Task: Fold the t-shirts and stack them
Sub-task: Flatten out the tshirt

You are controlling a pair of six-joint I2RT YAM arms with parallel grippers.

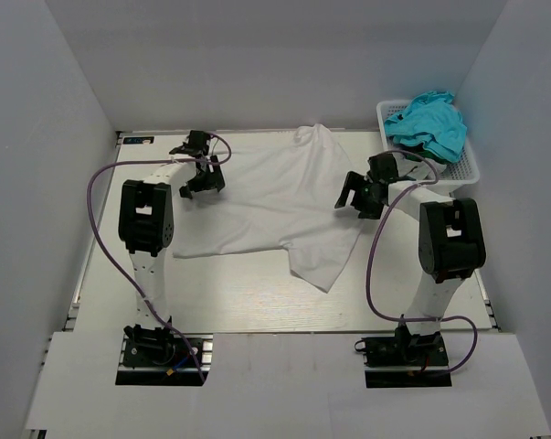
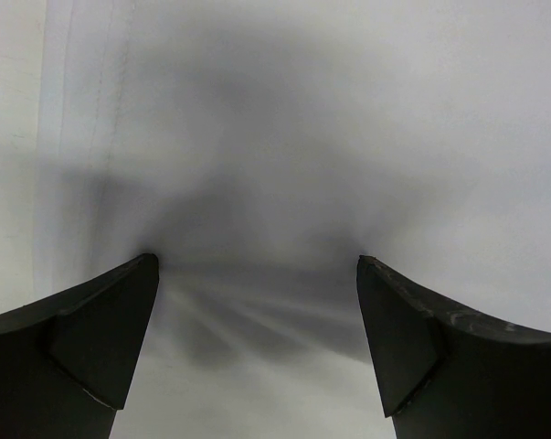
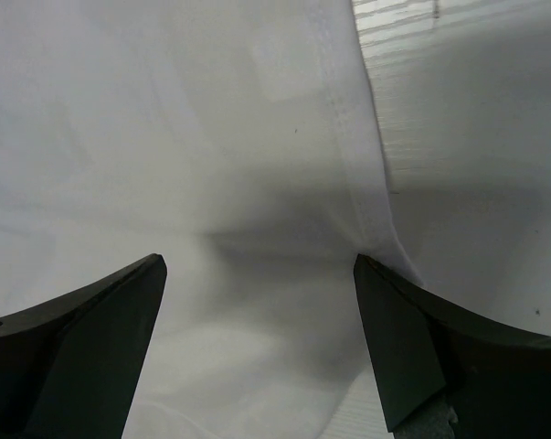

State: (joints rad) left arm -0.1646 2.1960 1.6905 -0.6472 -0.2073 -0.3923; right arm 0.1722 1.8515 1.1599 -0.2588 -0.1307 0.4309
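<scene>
- Nearest the arm bases there's a bare strip of the white table. One loose flap of the white cotton t-shirt trails toward it at a skew, so the garment isn't flat yet.
- The white shirt lies mid-table between the two arms, spread wide but rumpled. Nothing is folded or stacked. My read: early in the task, at the flatten or first-fold stage.
- Left gripper: jaws spread wide, holding nothing. It sits low over the shirt's left edge. Its wrist view shows white cloth underneath and a strip of bare table at the left, with faint creases fanning out between the fingers. It's probably parked there to pinch that side.
- Right gripper: also released and empty, over the shirt's right edge. In its wrist view the stitched hem runs just inside the right finger, with bare table beside it. This looks like a line-up for an edge grab, since the hem gives a firmer double layer.
- The two grippers sit on opposite sides at similar depth, which reads as a two-handed stretch or lift set-up.
- Risk: the cloth is thin, so the jaws could catch a single layer or scrape the table.
- Further back, a bunched part of the shirt peaks toward the rear wall.
- Far right corner: a white perforated plastic basket holds crumpled teal t-shirts. That's the queue, kept off the work area so one shirt gets handled at a time.
</scene>
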